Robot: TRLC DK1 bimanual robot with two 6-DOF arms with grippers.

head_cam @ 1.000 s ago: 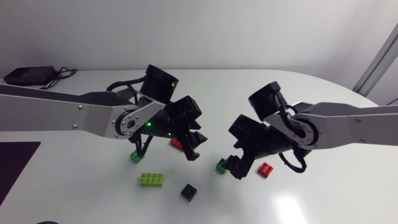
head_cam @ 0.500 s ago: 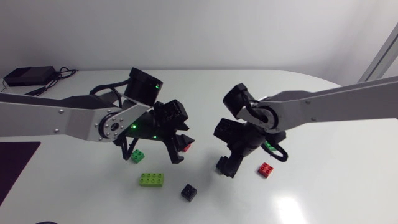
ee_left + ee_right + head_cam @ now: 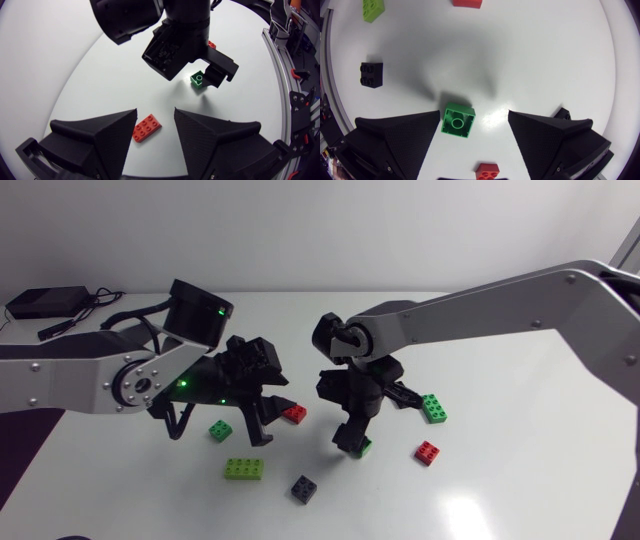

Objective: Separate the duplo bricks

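Observation:
Single duplo bricks lie spread over the white table (image 3: 520,480). My right gripper (image 3: 350,438) hangs open over a small green brick (image 3: 363,447). In the right wrist view that green brick (image 3: 458,120) sits on the table between the wide fingers, close against one of them, and my right gripper (image 3: 474,116) holds nothing. My left gripper (image 3: 262,426) is open just left of a flat red brick (image 3: 294,413). In the left wrist view the red brick (image 3: 146,128) lies on the table under the gap of my left gripper (image 3: 155,112), untouched, with the green brick (image 3: 198,80) farther ahead.
Around them lie a small green brick (image 3: 220,430), a lime brick (image 3: 245,469), a black brick (image 3: 304,488), a longer green brick (image 3: 433,408) and a small red brick (image 3: 428,453). A black power adapter (image 3: 45,301) with cables sits at the back left.
Both arms have swung to the left. My right gripper came down over the small green brick. My left gripper drew back to the left of the red brick.

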